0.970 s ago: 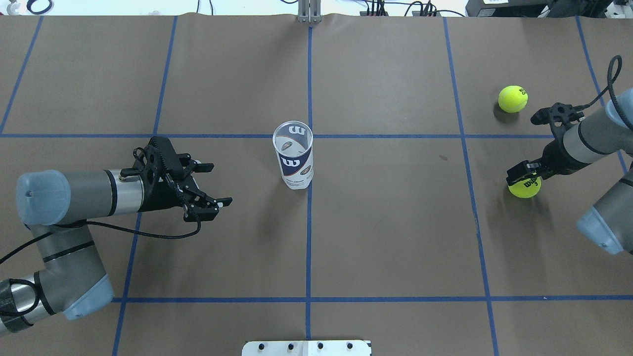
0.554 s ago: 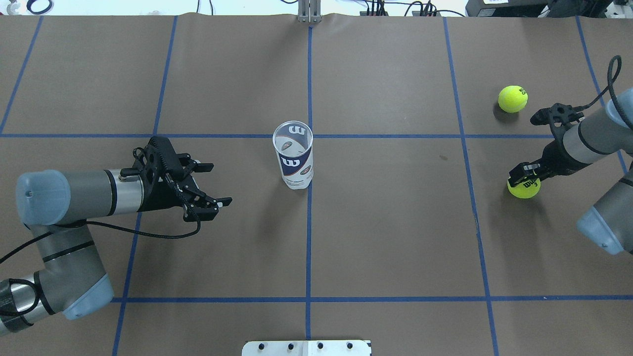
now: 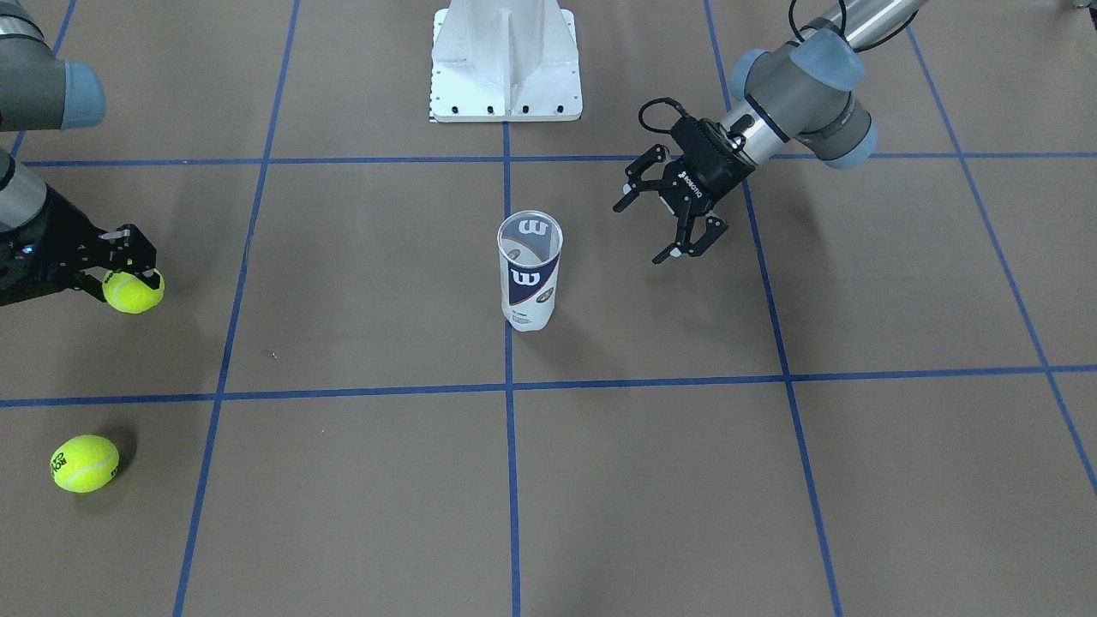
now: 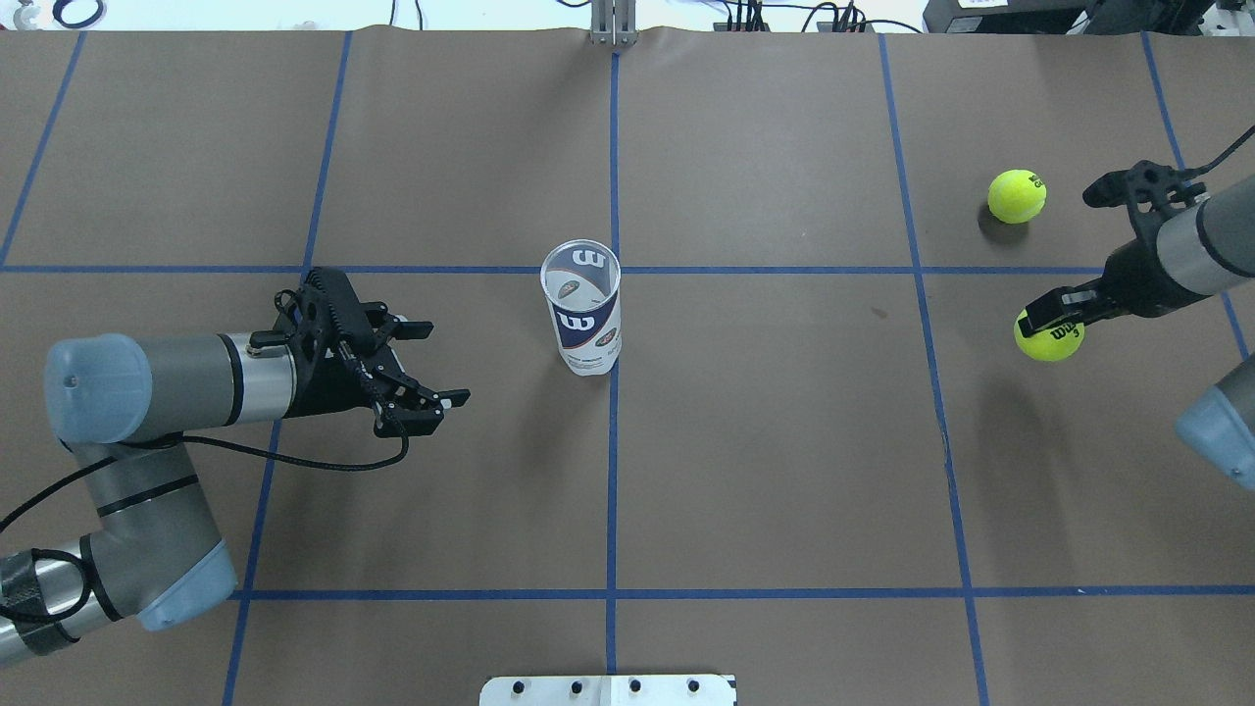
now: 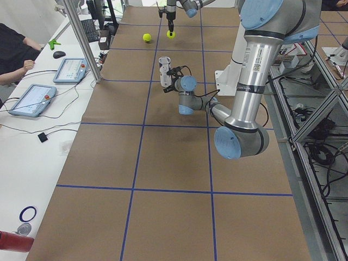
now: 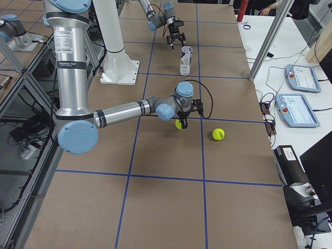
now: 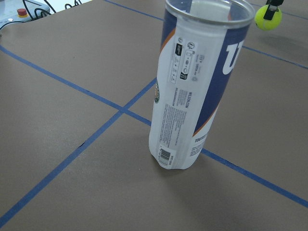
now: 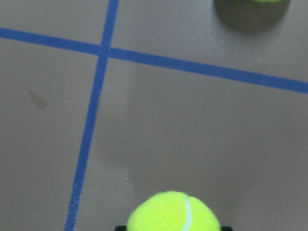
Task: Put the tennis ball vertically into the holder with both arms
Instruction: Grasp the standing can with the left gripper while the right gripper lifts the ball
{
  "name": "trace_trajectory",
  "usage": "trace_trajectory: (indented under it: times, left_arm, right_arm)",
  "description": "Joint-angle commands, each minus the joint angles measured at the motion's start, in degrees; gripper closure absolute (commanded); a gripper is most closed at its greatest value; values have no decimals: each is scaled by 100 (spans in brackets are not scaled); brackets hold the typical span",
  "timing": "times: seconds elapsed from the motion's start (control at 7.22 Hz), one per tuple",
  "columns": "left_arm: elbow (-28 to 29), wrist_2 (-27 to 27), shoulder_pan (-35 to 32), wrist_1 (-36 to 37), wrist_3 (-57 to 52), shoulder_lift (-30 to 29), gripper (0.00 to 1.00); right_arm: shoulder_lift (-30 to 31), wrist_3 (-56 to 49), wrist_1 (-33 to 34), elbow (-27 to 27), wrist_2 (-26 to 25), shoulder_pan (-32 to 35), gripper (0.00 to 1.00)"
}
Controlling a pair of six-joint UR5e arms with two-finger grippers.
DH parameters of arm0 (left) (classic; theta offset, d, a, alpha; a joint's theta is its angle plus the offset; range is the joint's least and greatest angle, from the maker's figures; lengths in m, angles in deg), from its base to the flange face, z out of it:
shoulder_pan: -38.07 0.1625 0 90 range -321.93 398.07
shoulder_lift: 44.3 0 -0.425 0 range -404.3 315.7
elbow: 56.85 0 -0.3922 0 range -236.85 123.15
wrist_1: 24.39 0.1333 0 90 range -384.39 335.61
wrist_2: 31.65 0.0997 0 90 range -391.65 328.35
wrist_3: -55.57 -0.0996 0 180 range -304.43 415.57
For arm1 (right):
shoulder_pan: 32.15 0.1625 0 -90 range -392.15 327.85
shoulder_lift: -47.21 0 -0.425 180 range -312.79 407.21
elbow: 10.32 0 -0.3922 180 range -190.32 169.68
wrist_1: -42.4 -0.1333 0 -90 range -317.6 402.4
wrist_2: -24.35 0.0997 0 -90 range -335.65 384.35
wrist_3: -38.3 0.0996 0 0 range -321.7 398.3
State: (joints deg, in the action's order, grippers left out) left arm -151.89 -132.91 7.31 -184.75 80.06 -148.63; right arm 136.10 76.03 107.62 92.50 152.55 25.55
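The holder point(image 4: 581, 314), a clear can with a navy and white "W" label, stands upright and open-topped at the table's middle; it also shows in the front view point(image 3: 530, 274) and fills the left wrist view point(image 7: 197, 86). My left gripper point(image 4: 443, 363) is open and empty, to the holder's left and apart from it. My right gripper point(image 4: 1045, 320) is shut on a yellow tennis ball point(image 4: 1050, 336) at the far right and holds it a little above the table point(image 3: 133, 291). The right wrist view shows this ball point(image 8: 173, 211) at its bottom edge.
A second tennis ball point(image 4: 1017, 196) lies on the table beyond the right gripper, also seen in the front view point(image 3: 84, 463). The white pedestal base point(image 3: 506, 60) stands at the robot's side of the table. Blue tape lines cross the brown surface.
My right gripper has risen and moved a little away from the robot with the tennis ball in it. My left gripper has shifted slightly toward the holder.
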Motion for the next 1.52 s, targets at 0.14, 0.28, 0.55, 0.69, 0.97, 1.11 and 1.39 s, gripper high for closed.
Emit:
trace_trajectory:
  times: [0.14,0.28,0.55,0.69,0.97,1.11,1.39]
  left_arm:
    - [651,36,78,-13,-14,-613,1]
    - [706,54,148,-13,-49,-702,1]
    - [802,54,149,-4,-76,-947,1]
    - [933,63,149,-4,-84,-1079,1]
    - [1049,220,157,-65,-85,-1221,1]
    - [1075,543,271,-100,-93,-1213,1]
    - [1075,897,377,-179,-76,-1221,1]
  right_arm:
    - [-213,-11,-10,159,310,531,100]
    - [-319,-2,-9,159,371,602,100]
    - [-425,-2,-1,151,398,655,100]
    - [-469,-2,-1,150,433,655,100]
    - [-514,-2,-1,159,469,655,100]
    - [-540,-2,-1,151,469,664,100]
    - [-549,-2,-1,159,469,664,100]
